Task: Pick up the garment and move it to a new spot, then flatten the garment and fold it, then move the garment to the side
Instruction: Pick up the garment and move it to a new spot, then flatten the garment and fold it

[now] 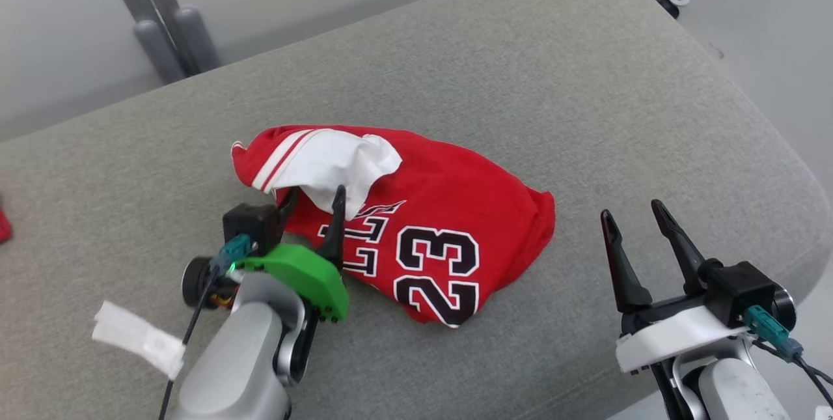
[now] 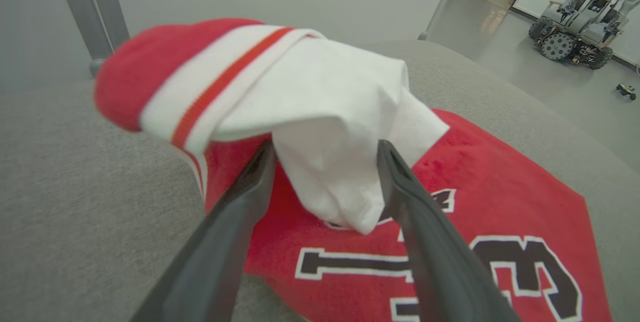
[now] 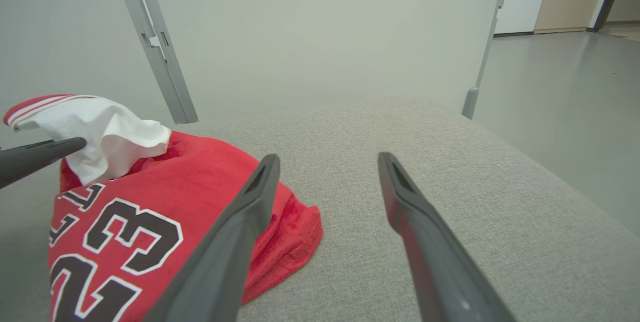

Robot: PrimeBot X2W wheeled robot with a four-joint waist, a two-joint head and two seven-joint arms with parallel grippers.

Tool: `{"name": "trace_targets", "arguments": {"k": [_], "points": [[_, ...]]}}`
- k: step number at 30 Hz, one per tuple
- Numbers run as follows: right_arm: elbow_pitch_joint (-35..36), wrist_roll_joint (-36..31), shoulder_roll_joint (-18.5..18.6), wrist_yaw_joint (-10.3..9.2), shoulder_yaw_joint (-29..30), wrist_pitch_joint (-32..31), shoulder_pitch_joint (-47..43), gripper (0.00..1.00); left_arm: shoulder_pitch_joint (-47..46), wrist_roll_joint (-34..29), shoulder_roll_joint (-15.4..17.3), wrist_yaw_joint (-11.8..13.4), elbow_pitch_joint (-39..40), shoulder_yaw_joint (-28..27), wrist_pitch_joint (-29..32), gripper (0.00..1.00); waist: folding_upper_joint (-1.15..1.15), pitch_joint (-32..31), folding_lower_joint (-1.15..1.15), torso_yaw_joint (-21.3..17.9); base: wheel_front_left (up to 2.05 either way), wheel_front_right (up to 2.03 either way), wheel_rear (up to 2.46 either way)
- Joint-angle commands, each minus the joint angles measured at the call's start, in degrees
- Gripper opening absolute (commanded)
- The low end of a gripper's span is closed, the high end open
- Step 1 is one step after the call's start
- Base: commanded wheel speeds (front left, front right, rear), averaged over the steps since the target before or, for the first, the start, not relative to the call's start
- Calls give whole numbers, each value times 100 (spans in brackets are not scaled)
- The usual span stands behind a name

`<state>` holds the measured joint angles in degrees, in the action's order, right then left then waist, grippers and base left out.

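Garment: a red jersey numbered 23 lies bunched in the middle of the grey surface, print up, its lowest corner toward 5 o'clock.
White flap: the pale inside of the cloth is turned out at the jersey's 10 o'clock corner and stands in a loose peak.
Left pincer: at the jersey's 8 o'clock edge, jaws spread wide, one finger on each side of the flap's hanging tip and nothing clamped.
Right pincer: at 4 o'clock, well apart from the cloth, jaws spread and empty, probably waiting to take the far edge.
Stage: placing looks done; flattening has not begun.
Next need: a hold on two opposite edges, drawn toward 9 and 3 o'clock.
Risk: the soft flap may snag a finger and drag.
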<state>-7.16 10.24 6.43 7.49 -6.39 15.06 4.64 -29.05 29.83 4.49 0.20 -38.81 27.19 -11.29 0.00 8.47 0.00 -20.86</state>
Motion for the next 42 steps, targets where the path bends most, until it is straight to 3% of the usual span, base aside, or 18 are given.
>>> {"name": "trace_targets", "arguments": {"k": [1,7,12,18,27,33,42], "points": [[80,-64,49,0,32,18,-88,100,335,69,128,126,170,-77,-105,100,0,-467,0,579,0,0,0],[309,-211,158,0,246,18,-344,100,1717,110,345,599,1237,-449,-358,100,0,-689,0,1139,0,0,0],[464,-320,235,0,448,18,-575,100,2641,-120,333,698,2178,-1057,-392,100,0,-768,0,1581,0,0,0],[498,-407,241,-1,659,18,-819,100,3457,-778,141,366,2851,-1785,-385,100,0,-875,0,1877,0,0,0],[403,-476,99,-1,754,18,-1053,100,4282,-1486,-120,-309,3319,-2738,-386,100,0,-1037,0,1892,0,0,0],[346,-504,62,-1,773,18,-1099,100,4384,-1591,-155,-501,3347,-2959,-386,100,0,-1070,0,1866,0,0,0],[279,-491,19,-1,731,18,-1051,100,4315,-1511,-158,-566,3310,-2942,-386,100,0,-1066,0,1829,0,0,0]]}}
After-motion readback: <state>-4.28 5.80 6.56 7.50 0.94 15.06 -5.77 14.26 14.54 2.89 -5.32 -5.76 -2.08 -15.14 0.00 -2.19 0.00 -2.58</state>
